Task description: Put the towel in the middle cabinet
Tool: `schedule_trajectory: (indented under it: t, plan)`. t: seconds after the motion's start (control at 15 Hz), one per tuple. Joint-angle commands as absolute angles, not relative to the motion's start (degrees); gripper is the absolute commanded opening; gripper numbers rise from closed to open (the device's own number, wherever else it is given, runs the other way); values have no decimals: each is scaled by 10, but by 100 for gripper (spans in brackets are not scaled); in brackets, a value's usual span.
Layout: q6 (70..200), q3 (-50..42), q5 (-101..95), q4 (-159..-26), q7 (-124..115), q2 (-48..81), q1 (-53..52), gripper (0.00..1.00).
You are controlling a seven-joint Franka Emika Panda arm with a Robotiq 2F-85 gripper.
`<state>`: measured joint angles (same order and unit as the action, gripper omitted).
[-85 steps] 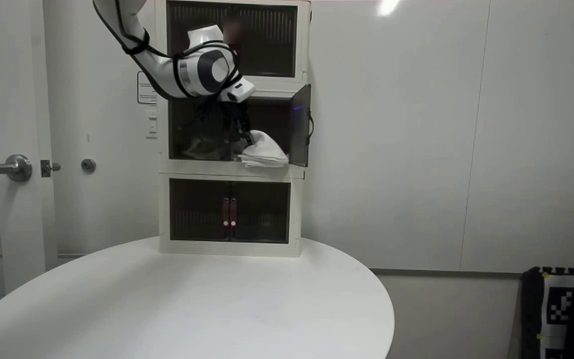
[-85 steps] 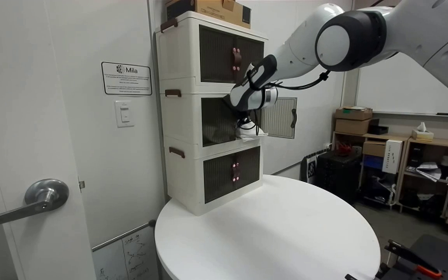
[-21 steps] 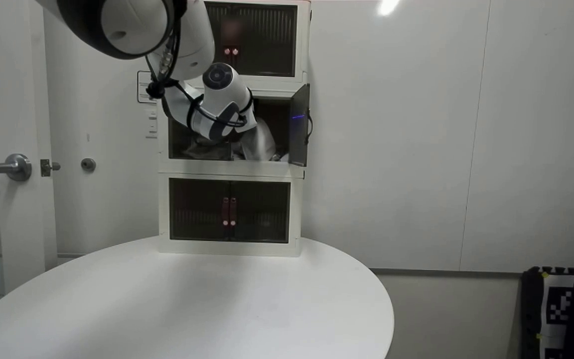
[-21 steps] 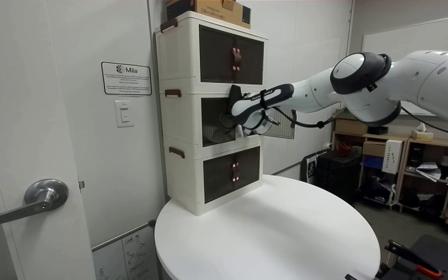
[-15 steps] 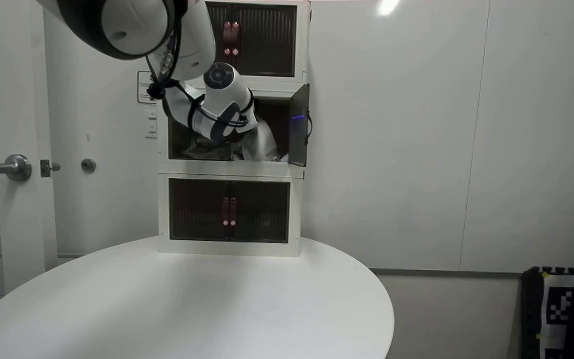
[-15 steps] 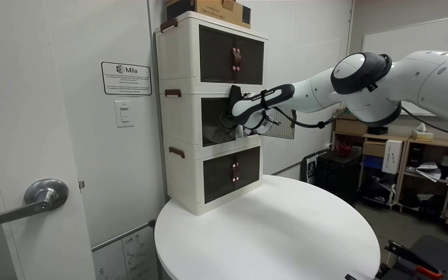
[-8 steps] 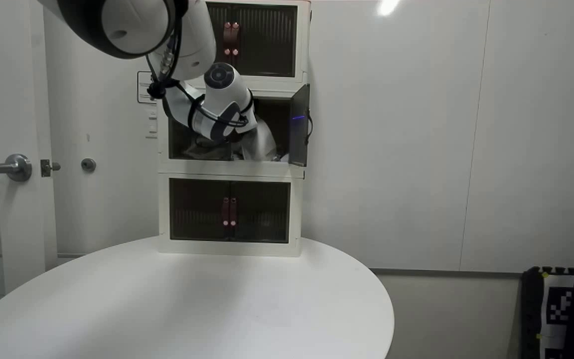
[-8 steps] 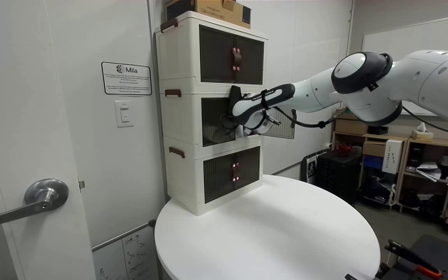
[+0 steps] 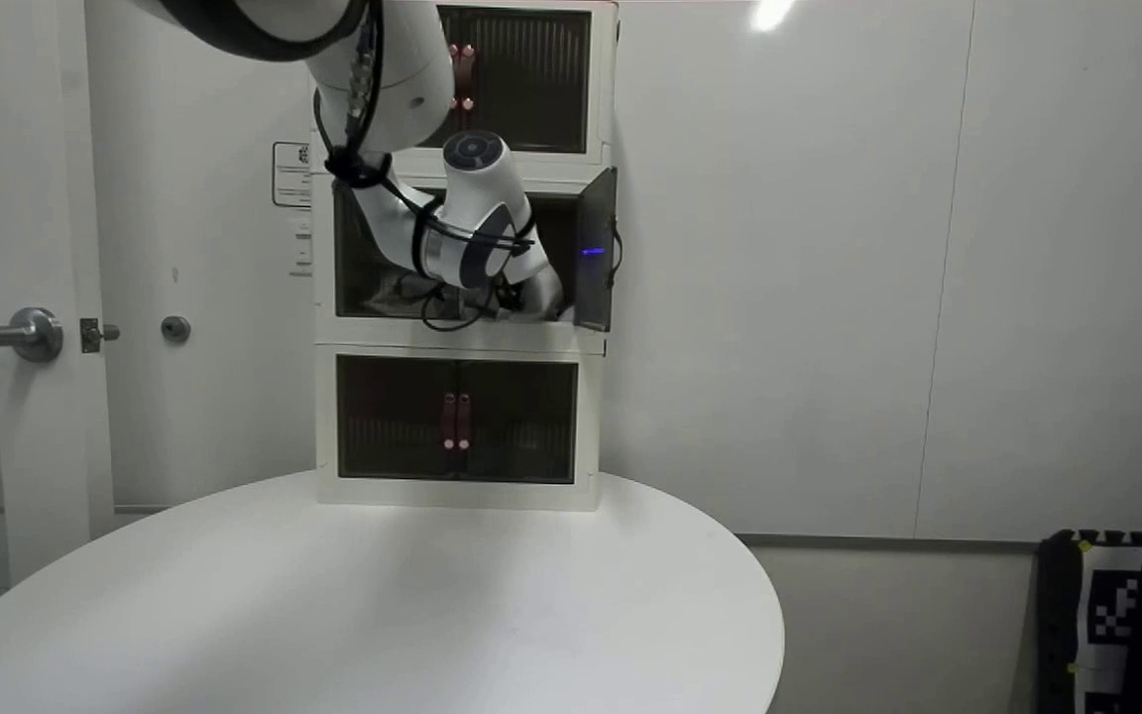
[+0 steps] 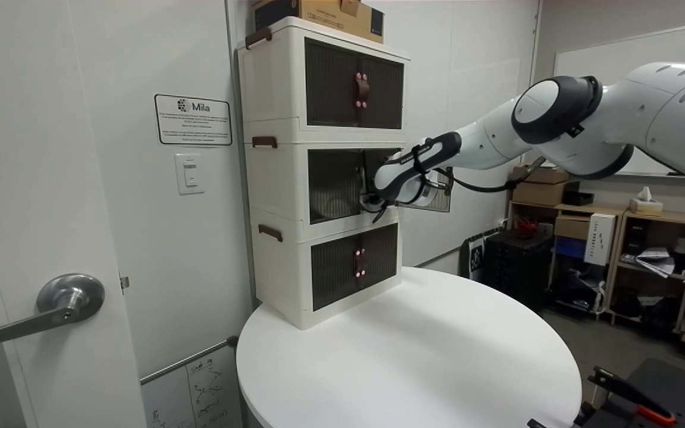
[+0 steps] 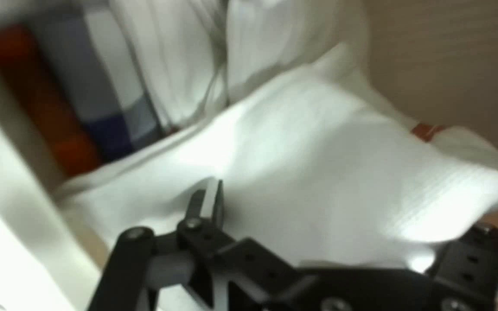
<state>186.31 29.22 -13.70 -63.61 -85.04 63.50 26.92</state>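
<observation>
- Cabinet stack (image 10: 277, 273): three units, one atop another, on a round white worktop (image 9: 492, 605).
- Arm (image 10: 491, 134): in both exterior views, reaches to the middle cabinet (image 10: 277, 178), wrist at its opening.
- Door (image 9: 593, 288) on that unit: swung out; its neighbor looks shut.
- Towel (image 11: 301, 138): white, rumpled, lying inside the middle cabinet per wrist view; hard to make out in the exterior views.
- End effector (image 11: 327, 224): jaws spread wide across the towel; one fingertip at its surface, other finger partly hidden by the towel's corner.
</observation>
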Motion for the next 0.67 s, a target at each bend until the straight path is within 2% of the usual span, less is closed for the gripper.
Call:
schedule_trajectory:
  t: [0.0, 0.6]
  plan:
    - [1823, 219, -20, -661, -773, 598, 242, 100]
    - [1818, 214, 169, -678, -599, 546, 208, 100]
